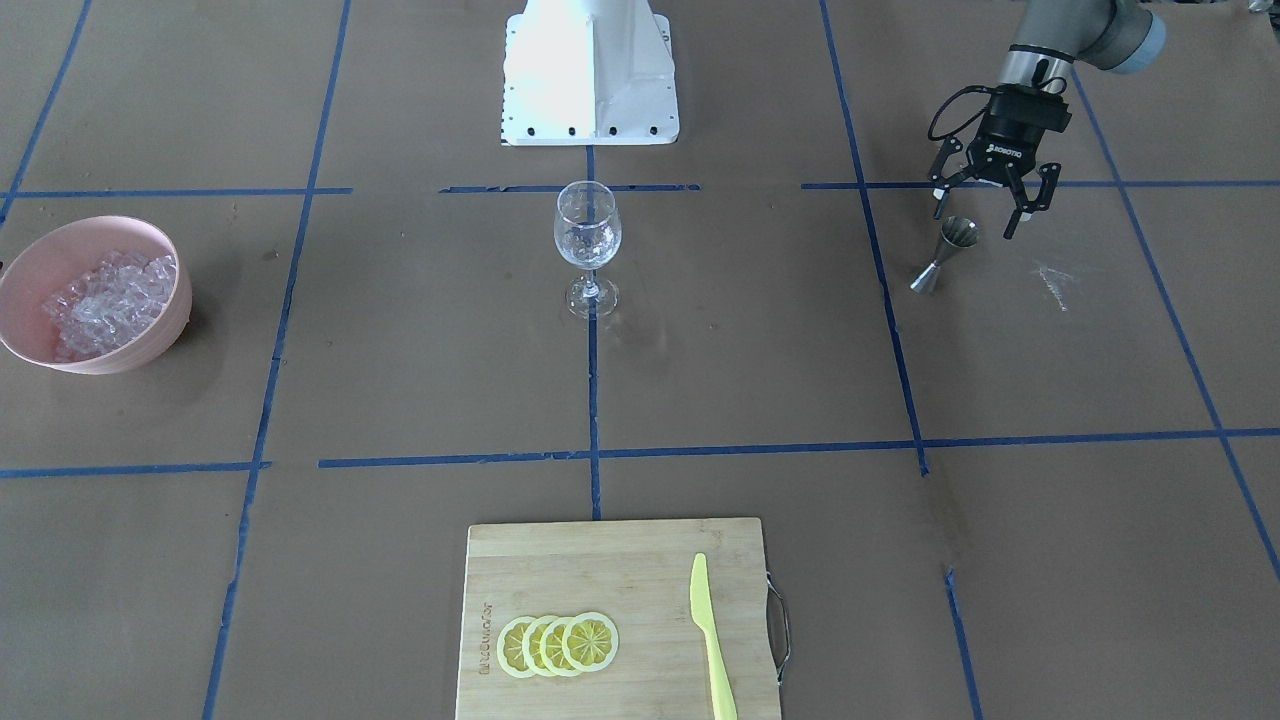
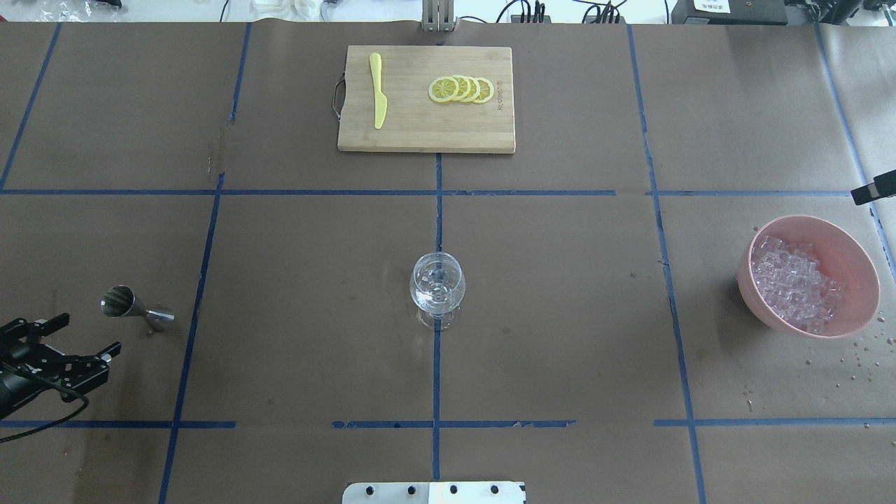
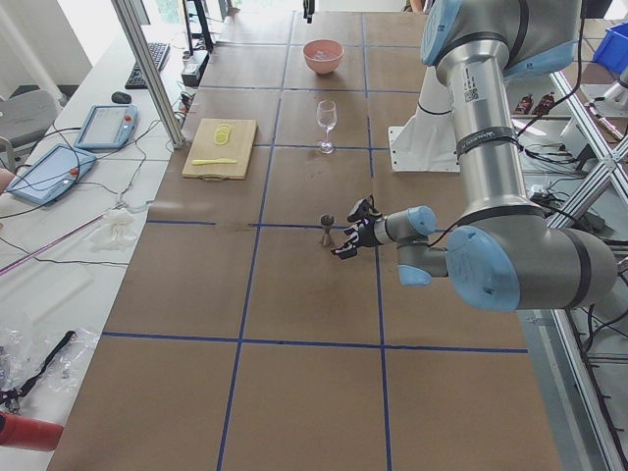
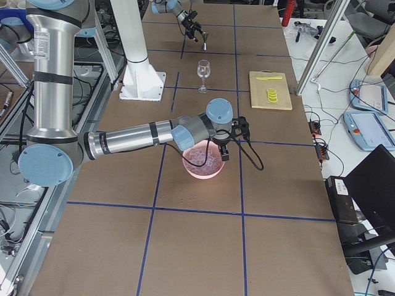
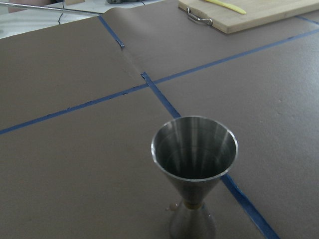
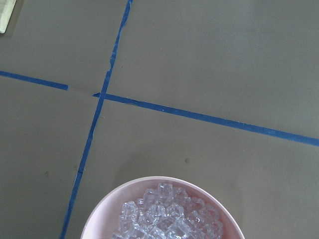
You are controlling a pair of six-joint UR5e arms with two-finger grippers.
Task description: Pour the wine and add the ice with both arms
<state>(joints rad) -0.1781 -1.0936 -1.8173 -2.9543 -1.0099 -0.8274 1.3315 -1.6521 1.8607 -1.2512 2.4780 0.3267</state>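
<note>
Left gripper (image 1: 980, 207): jaws spread wide, tilted downward. Right gripper (image 4: 223, 150): pointing down; right arm (image 4: 133, 138) outstretched, near level; jaws wide open.

Bamboo cutting board (image 2: 420, 133) at the far centre of the brown desk (image 2: 560, 315), four overlapping lemon slices (image 2: 462, 89) on its right half, yellow plastic knife (image 2: 378, 94) on its left, blue tape (image 2: 435, 378) gridlines across the desk.

A robotics lab, plainly: the left arm (image 3: 486, 147) and right arm (image 4: 123, 140) reach over a tabletop (image 2: 315, 231) papered brown and gridded with blue tape (image 2: 436, 392). Aluminium frame posts (image 3: 138, 39) stand alongside, and teach pendants (image 3: 49, 172) lie on the side bench (image 3: 59, 285).
</note>
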